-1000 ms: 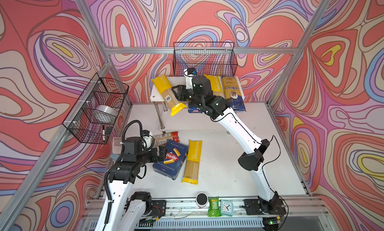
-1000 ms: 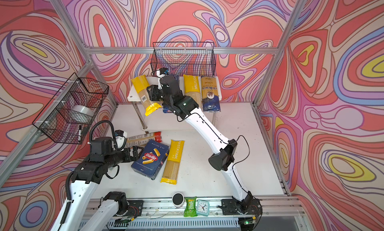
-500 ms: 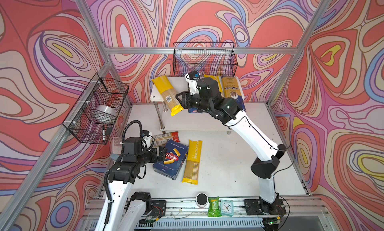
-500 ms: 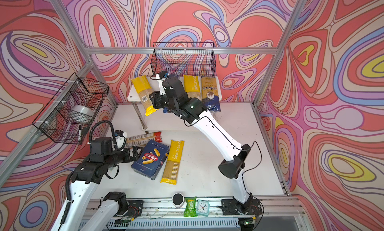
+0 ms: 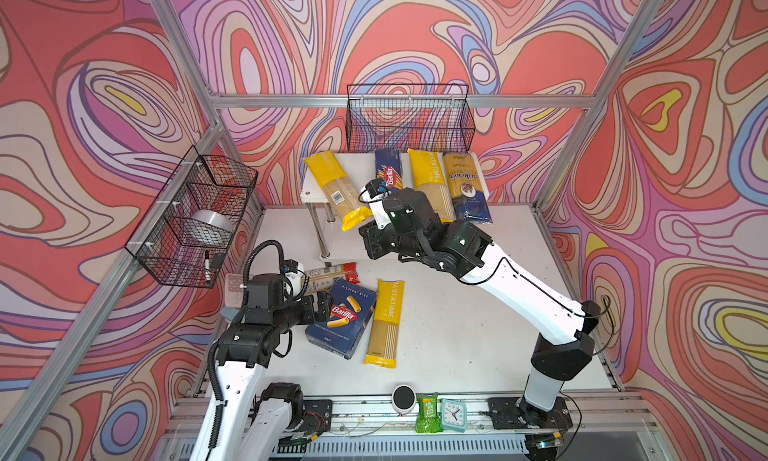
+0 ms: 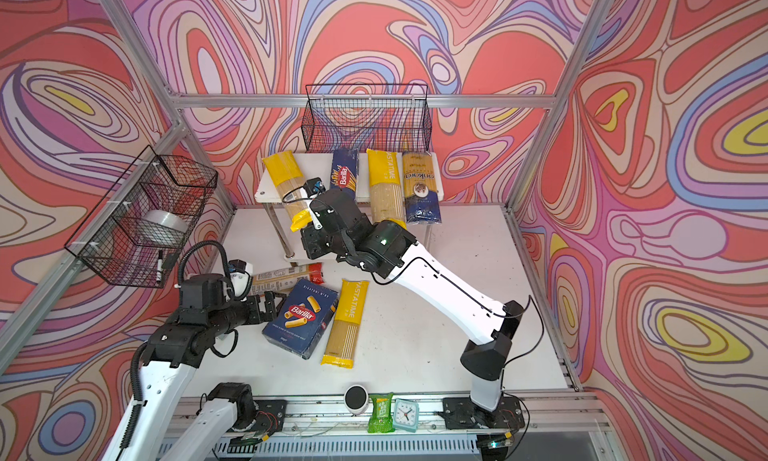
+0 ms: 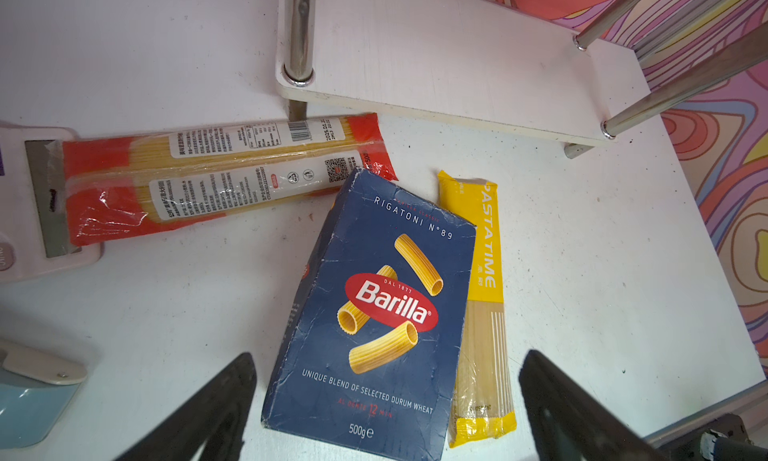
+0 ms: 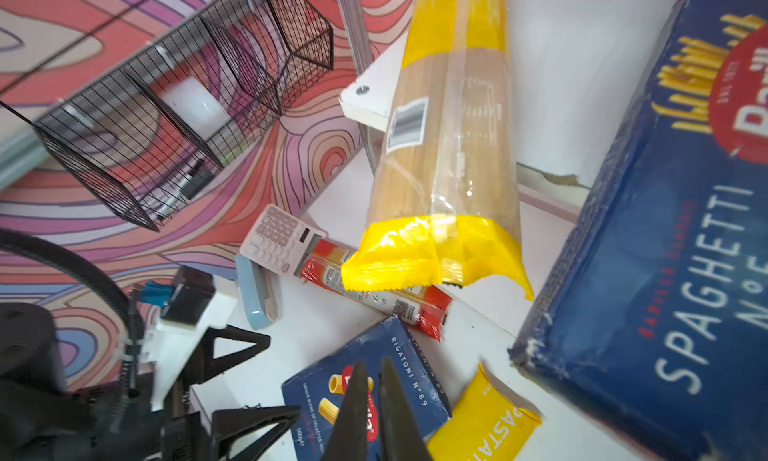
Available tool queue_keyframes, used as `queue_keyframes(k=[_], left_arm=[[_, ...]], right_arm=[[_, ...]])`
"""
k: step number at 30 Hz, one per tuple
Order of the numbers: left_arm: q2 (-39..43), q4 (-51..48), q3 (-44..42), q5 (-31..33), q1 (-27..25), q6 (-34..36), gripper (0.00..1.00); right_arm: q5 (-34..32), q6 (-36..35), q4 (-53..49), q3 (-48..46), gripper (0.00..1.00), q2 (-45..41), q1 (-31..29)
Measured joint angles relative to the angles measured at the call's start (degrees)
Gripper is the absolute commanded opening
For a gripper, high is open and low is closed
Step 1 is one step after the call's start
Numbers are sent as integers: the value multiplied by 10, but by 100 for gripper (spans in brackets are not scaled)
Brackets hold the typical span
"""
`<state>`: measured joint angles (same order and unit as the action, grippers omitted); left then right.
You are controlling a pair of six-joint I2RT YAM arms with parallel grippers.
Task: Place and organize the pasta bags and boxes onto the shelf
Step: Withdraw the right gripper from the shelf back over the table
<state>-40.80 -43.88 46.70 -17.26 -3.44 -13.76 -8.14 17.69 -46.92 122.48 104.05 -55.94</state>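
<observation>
The white shelf (image 5: 360,164) stands at the back. Its top board holds a yellow-ended bag (image 5: 336,193) lying askew and overhanging the front edge, the narrow spaghetti box (image 5: 388,170), a second yellow bag (image 5: 428,180) and a gold and dark blue bag (image 5: 465,184). On the table lie the rigatoni box (image 5: 343,317), a yellow bag (image 5: 384,322) and a red-ended bag (image 5: 332,274). My left gripper (image 7: 388,355) is open, its fingers either side of the rigatoni box's (image 7: 386,305) near end. My right gripper (image 8: 372,363) hangs shut and empty in front of the shelf.
A black wire basket (image 5: 409,118) hangs behind the shelf and another (image 5: 195,218) on the left wall. A calculator (image 8: 282,234) and a pale blue object (image 8: 255,292) lie left of the red-ended bag. A small speaker (image 5: 404,398), green packet (image 5: 428,413) and clock (image 5: 453,415) sit on the front rail.
My right gripper has drawn back from over the shelf top toward the front and its jaws have closed; the spaghetti box now shows uncovered on the shelf. The left arm has not moved.
</observation>
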Motion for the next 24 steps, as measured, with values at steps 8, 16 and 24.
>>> queue_keyframes(k=[8, 16, 24], left_arm=[[-2, 0, 0, 5, 0, 0, 100], [-9, 0, 0, 11, 0, 0, 100], [-9, 0, 0, 22, 0, -2, 100]], right_arm=[[-16, -8, 26, -6, 2, 16, 0], [-19, -20, 24, 62, 2, 90, 1], [-8, -29, 21, 104, 4, 131, 2]])
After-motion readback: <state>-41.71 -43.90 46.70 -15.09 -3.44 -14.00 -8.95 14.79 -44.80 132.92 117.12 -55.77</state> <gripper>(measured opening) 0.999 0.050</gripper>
